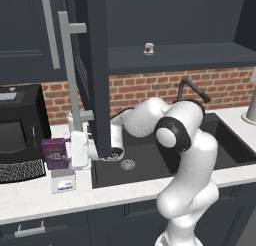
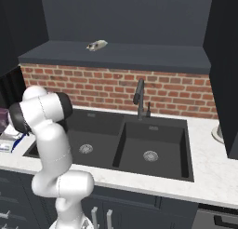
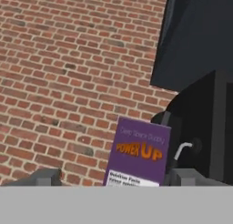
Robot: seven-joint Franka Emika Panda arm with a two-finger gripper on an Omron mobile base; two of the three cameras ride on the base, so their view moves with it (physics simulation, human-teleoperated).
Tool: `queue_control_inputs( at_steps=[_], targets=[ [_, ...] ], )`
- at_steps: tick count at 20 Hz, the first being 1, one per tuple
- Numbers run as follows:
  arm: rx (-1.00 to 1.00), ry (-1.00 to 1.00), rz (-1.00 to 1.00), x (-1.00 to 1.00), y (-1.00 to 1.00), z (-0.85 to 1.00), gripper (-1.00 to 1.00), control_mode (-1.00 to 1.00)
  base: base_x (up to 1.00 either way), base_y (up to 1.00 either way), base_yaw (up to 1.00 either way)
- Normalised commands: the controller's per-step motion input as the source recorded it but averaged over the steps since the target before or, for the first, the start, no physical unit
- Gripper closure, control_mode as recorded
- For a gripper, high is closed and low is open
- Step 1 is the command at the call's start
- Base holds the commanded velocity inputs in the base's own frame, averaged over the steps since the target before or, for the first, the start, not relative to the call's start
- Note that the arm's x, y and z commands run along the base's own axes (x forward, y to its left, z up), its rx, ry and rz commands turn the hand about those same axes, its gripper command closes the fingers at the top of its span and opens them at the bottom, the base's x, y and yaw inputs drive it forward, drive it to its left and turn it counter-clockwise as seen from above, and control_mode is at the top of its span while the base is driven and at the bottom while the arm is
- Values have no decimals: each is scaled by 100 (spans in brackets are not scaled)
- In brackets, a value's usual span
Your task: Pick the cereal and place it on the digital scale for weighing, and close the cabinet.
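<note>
Cereal [image 3: 139, 154] stood on the digital scale [image 1: 63, 181]; my gripper [image 3: 111, 177] was spread wide, holding nothing, so I should retreat straight back.

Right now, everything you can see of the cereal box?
The cereal is a small purple rectangular box, cardboard-looking, upright on the digital scale left of the sink, beside the microwave. The hand view shows its front: orange "POWER UP" lettering, pale print above, a white strip below. The gripper has a finger on either side of it, spread wide, with a gap visible on both sides.
</note>
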Motion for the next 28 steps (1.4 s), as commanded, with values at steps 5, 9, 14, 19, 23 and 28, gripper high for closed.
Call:
queue_control_inputs(
  at_steps=[5, 9, 14, 19, 23, 28],
  targets=[
    [2, -8, 0, -35, -40, 0, -100, -100, 0, 0, 0],
    [0, -6, 0, -22, -22, 0, -100, -100, 0, 0, 0],
    [3, -8, 0, -25, -39, 0, -100, -100, 0, 0, 0],
    [6, -10, 0, -36, -45, 8, -100, -100, 0, 0, 0],
    [7, -11, 0, -49, -20, 43, -100, -100, 0, 0, 0],
    [4, -15, 0, -54, -2, 63, -100, -100, 0, 0, 0]
  ],
)
